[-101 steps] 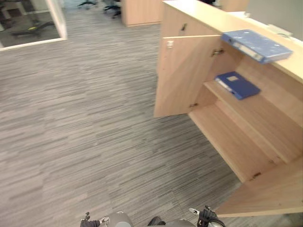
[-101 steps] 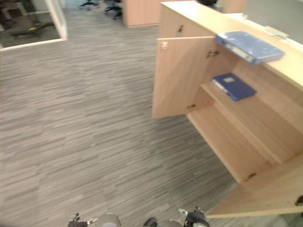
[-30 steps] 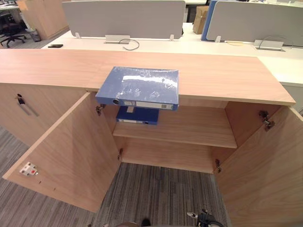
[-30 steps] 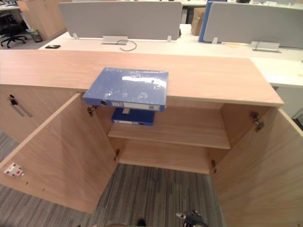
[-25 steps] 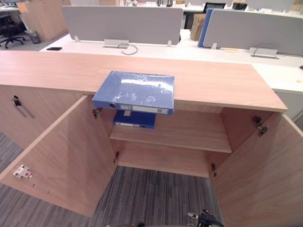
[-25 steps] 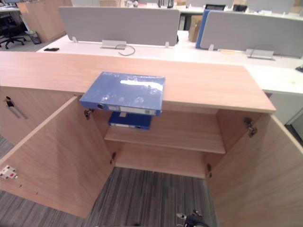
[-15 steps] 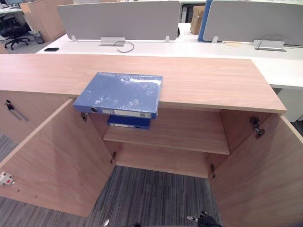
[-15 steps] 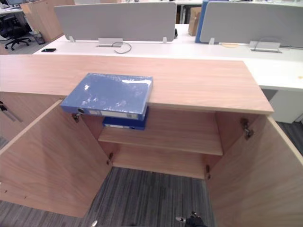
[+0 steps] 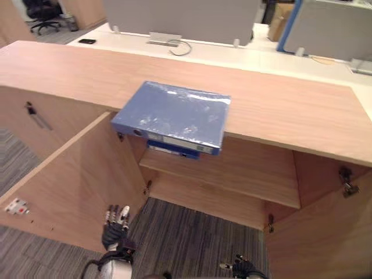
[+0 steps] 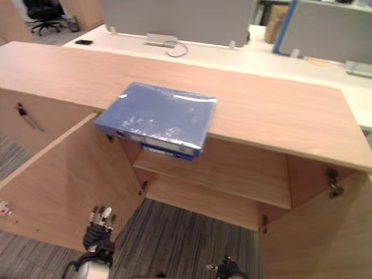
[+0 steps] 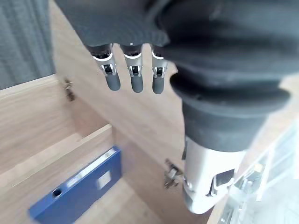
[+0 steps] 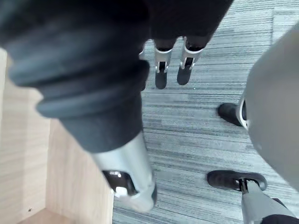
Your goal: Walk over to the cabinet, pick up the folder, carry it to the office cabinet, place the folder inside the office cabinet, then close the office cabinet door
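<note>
A light blue folder (image 9: 171, 116) lies flat on the wooden cabinet top (image 9: 290, 113), its spine jutting over the front edge. Under it, on the upper shelf inside the open cabinet, rests a darker blue folder (image 11: 77, 189). My left hand (image 9: 115, 224) is raised low in front of the open left door (image 9: 70, 180), fingers (image 11: 133, 77) straight and holding nothing, well below both folders. My right hand (image 9: 241, 268) hangs low near the floor, its fingers (image 12: 160, 74) straight and empty.
The right door (image 9: 325, 232) stands open toward me. A closed cabinet front with a handle (image 9: 36, 116) adjoins on the left. Behind the cabinet runs a white desk (image 9: 232, 55) with grey dividers and a small black object (image 9: 87, 41).
The camera has shifted, so the whole scene moved. My left hand has risen into view at the lower left. The folders have stayed in place.
</note>
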